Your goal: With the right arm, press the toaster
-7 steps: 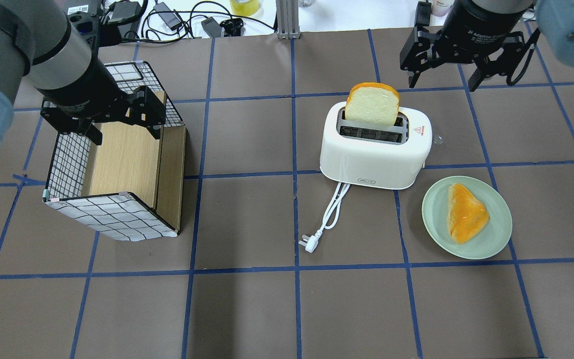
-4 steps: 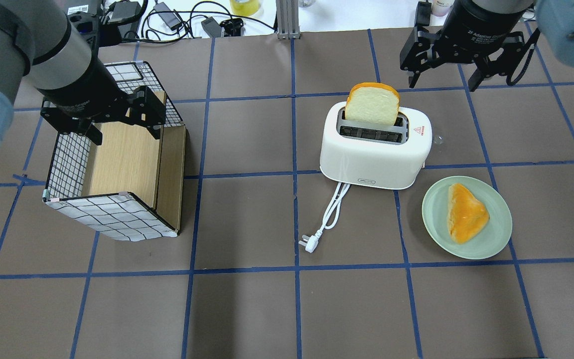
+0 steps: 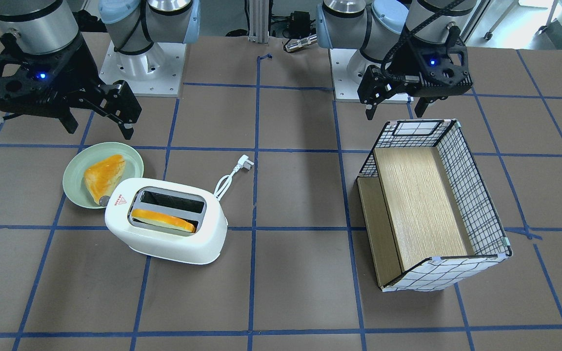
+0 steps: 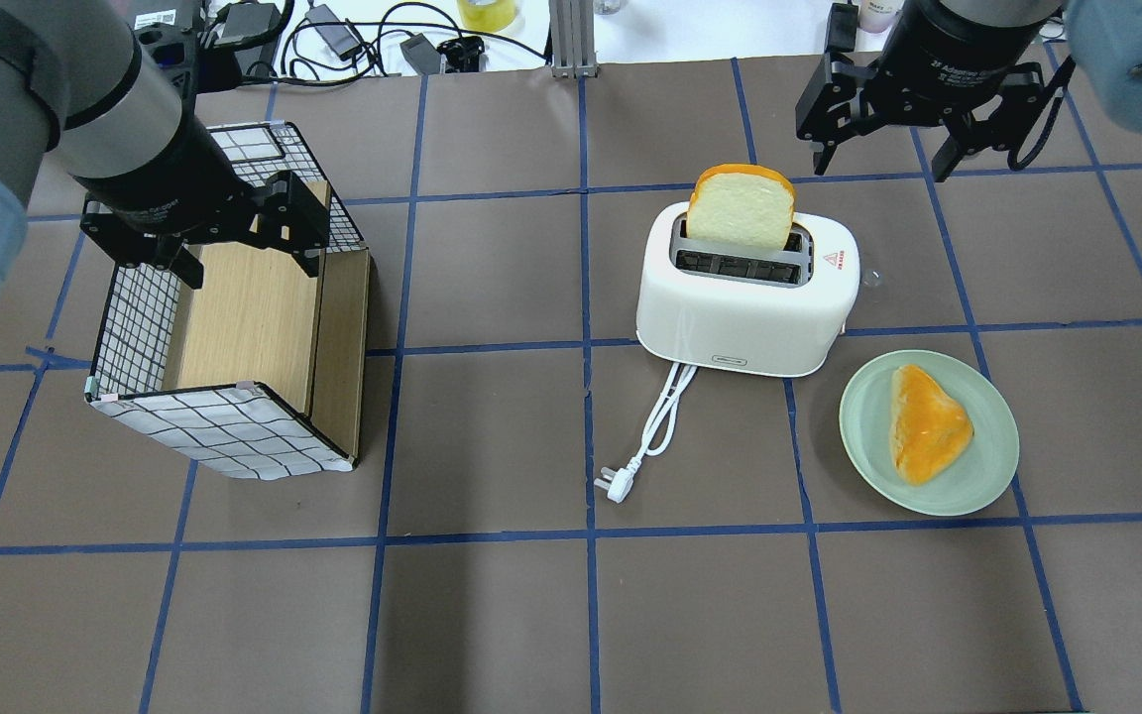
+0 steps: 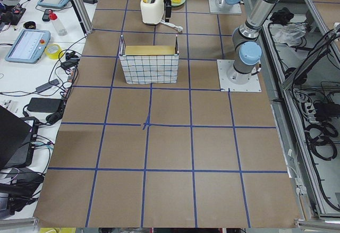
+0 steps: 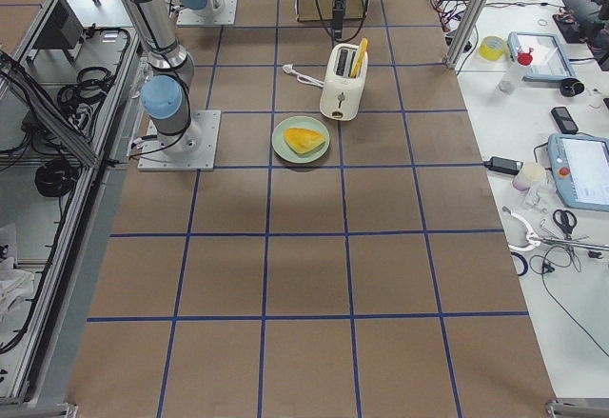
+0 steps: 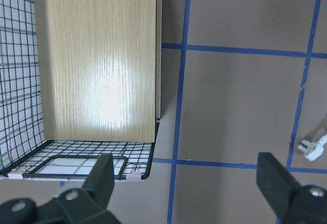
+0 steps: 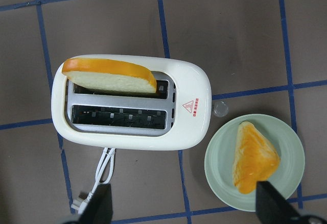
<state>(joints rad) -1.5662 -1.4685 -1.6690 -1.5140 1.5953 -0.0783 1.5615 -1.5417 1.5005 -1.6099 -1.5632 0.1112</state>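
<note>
1. So, white toaster [image 4: 744, 322] standing upright on the brown counter [image 4: 492, 615], a bit right of centre in the overhead view, red triangle mark on top at its right end.
2. Slice of bread [image 4: 740, 208] poking well up out of the slot farther from the robot.
3. White cord [image 4: 665, 412] trailing off the toaster's near side toward the robot, plug [image 4: 614, 486] lying flat on the counter.
4. Green plate [image 4: 987, 476] just beside the toaster's near right corner, second orange-crusted slice [image 4: 928, 421] lying on it.
5. Right end effector [image 4: 880, 161] hanging in the air past the toaster's far right corner, apart from it, fingers spread wide. Wrist view from there looking straight down on toaster and plate.
6. Left end effector [image 4: 249, 263] over on the left side, above the far end of a wire-grid crate [image 4: 224, 431], fingers spread wide too.
7. Crate with check lining and wooden panels, sitting well apart from the toaster.
</note>
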